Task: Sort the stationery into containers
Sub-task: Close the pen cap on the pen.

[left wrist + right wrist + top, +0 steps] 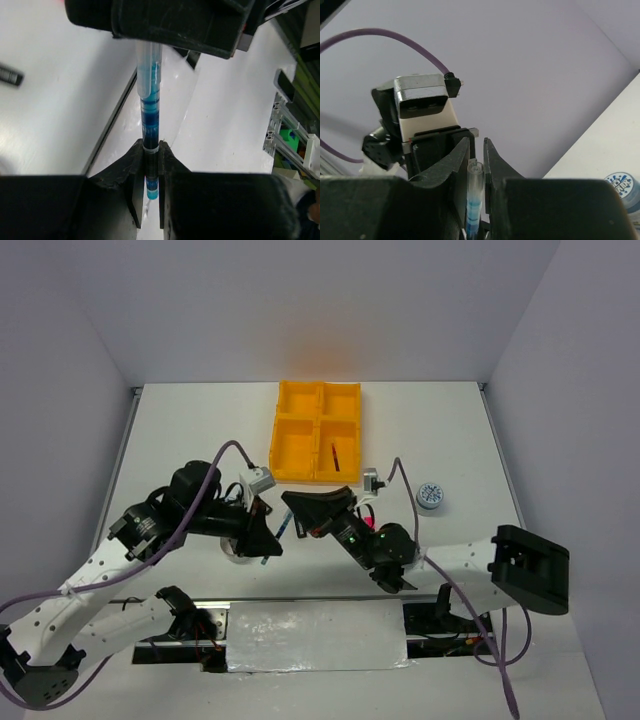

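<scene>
The teal pen point(285, 527) hangs in the air between both grippers, in front of the yellow-orange four-compartment tray point(276, 436). My left gripper point(151, 148) is shut on the pen's lower end point(150, 115). In the top view it point(268, 540) is left of the pen. My right gripper point(476, 145) is shut on the pen's clear cap end point(475, 192). In the top view it point(300, 510) is right of the pen. The dark red pen point(333, 455) lies in the tray's near right compartment. A blue-white roll point(431, 496) stands on the table at the right.
A pink-capped highlighter point(367, 509) lies partly hidden under the right arm. A black highlighter point(10, 75) lies on the table in the left wrist view. A pale round thing point(238, 548) is half hidden under the left gripper. A shiny sheet point(315, 635) covers the near edge.
</scene>
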### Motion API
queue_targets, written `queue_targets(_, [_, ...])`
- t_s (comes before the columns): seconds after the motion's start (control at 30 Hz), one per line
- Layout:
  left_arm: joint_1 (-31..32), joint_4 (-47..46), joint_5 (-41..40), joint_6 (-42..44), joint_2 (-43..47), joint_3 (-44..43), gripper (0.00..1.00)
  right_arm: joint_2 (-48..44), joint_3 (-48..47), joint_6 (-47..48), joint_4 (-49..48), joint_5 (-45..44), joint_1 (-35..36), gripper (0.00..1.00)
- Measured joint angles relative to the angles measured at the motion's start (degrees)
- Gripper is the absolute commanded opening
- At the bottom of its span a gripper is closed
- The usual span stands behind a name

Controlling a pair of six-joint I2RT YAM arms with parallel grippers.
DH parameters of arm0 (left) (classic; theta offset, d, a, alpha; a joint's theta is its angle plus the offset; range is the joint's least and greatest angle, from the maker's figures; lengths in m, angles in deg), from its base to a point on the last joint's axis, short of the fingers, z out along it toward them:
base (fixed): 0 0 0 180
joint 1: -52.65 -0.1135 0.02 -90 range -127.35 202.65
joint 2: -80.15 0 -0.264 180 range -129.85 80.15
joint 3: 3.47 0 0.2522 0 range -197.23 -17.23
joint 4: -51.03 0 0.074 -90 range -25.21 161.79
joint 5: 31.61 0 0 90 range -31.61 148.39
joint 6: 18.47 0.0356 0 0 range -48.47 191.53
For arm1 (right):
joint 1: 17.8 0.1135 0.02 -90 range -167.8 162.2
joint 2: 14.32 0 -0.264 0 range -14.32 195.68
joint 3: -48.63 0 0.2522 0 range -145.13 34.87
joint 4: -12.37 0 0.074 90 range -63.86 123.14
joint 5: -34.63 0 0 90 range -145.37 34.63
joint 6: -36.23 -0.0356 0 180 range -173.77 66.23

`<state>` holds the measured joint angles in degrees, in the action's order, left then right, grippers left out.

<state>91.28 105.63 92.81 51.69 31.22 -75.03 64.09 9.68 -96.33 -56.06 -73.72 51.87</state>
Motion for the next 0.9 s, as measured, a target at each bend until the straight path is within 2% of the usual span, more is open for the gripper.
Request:
queue_targets(0.27, [-0.2, -25.7, 7.3, -2.9, 8.3, 14.8, 0.0, -15.4, -3.4, 6.2, 23.8, -0.1, 2.2, 0.0])
queue_targets(0.33, [-0.2, -30.2, 7.8, -3.7, 10.2, 18.1, 0.0, -17.3, -4.8, 7.5, 29.4, 0.4, 2.6, 0.03])
queue_targets(0.4, [-0.1, -33.8, 8.2, -4.4, 11.3, 20.6, 0.0, -18.8, -5.9, 8.7, 34.3, 0.8, 2.9, 0.19])
queue_targets(0.47, [0.0, -36.0, 8.4, -4.6, 11.7, 21.9, 0.0, -19.9, -6.7, 9.5, 37.6, 1.1, 3.1, 0.29])
queue_targets(0.5, [0.1, -37.6, 7.9, -4.6, 11.6, 22.0, 0.0, -20.5, -7.0, 9.6, 39.8, 2.3, 3.3, 0.4])
queue_targets(0.57, [0.1, -42.6, 5.8, -4.1, 11.4, 21.5, 0.0, -21.0, -7.0, 9.9, 44.7, 4.1, 4.9, 0.49])
queue_targets(0.9, [8.3, -45.2, -3.1, -2.6, 10.6, 21.6, 0.0, -25.7, -9.4, 12.5, 53.3, 6.2, 5.0, 0.61])
